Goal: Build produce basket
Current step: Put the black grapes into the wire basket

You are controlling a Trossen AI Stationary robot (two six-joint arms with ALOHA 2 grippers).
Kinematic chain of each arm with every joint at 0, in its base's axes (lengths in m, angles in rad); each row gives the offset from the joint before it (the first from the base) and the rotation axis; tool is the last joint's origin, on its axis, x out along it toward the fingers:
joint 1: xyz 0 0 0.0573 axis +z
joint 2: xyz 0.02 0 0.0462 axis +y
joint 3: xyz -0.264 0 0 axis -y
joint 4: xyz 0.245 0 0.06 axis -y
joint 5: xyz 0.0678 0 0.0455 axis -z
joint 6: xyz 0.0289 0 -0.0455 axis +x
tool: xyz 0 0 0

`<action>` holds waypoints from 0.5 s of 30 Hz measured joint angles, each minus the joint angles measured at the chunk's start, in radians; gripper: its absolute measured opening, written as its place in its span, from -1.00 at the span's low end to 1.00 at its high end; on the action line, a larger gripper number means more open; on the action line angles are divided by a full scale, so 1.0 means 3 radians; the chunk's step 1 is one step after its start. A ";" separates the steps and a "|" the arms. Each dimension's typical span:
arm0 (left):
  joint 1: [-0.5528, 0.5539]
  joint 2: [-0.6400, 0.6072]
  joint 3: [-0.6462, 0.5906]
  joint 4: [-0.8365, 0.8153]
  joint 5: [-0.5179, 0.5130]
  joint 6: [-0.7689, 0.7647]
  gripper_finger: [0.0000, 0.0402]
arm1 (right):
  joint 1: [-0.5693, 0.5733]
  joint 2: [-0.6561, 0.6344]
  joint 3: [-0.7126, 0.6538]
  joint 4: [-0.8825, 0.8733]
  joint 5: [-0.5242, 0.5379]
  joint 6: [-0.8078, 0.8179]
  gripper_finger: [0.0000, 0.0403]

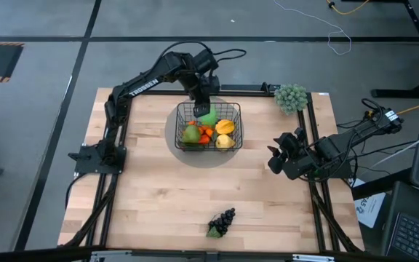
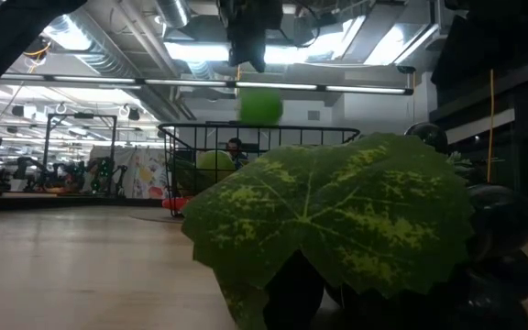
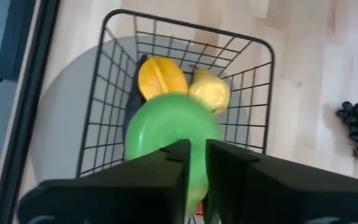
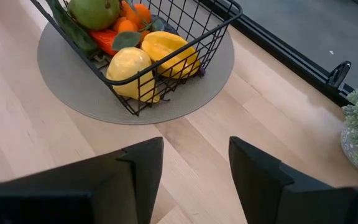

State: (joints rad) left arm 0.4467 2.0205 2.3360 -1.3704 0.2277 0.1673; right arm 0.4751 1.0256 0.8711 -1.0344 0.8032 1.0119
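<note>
Green apple (image 1: pixel 208 116) hangs above the basket (image 1: pixel 233 109), under the left gripper (image 1: pixel 204 98); jaws narrow, grip on it unclear. It may bounce off the piled fruit (image 1: pixel 208 134) and roll out. Grapes (image 1: pixel 222 221) sit at 6 o'clock on counter (image 1: pixel 151 189). Right gripper (image 1: pixel 273 156) waits at 3 o'clock, jaws part open.

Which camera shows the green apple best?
The left wrist view: the green apple fills the middle, just past the left tool, above the basket. The low view shows it blurred in mid-air. The high view shows a small green patch. The right wrist view misses it.
</note>
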 joint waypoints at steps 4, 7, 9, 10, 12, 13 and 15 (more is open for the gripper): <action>-0.0069 0.0000 0.0000 0.0012 0.0009 0.0004 -0.67 | 0.0000 0.0000 0.0000 0.0001 0.0000 -0.0004 -0.14; -0.0114 0.0000 0.0000 0.0012 0.0008 0.0012 -0.57 | 0.0000 0.0000 0.0000 0.0000 0.0000 -0.0007 -0.14; -0.0139 0.0000 0.0000 0.0012 -0.0002 0.0026 -0.52 | 0.0001 0.0000 0.0000 0.0000 0.0000 -0.0008 -0.14; -0.0146 0.0000 0.0000 0.0012 -0.0006 0.0036 -0.51 | 0.0001 0.0000 0.0000 0.0000 0.0000 -0.0008 -0.14; -0.0160 0.0000 0.0000 0.0011 -0.0021 0.0057 -0.48 | 0.0001 0.0000 0.0000 0.0000 0.0000 -0.0008 -0.14; -0.0162 0.0000 0.0000 0.0011 -0.0030 0.0058 -0.48 | 0.0001 0.0000 0.0000 0.0000 0.0000 -0.0009 -0.14; -0.0161 0.0000 0.0000 0.0000 -0.0028 -0.0032 -0.48 | 0.0001 0.0000 0.0000 0.0000 0.0000 -0.0009 -0.14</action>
State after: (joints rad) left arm 0.3984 2.0205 2.3360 -1.3705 0.2193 0.1576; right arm 0.4755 1.0256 0.8711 -1.0344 0.8032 1.0092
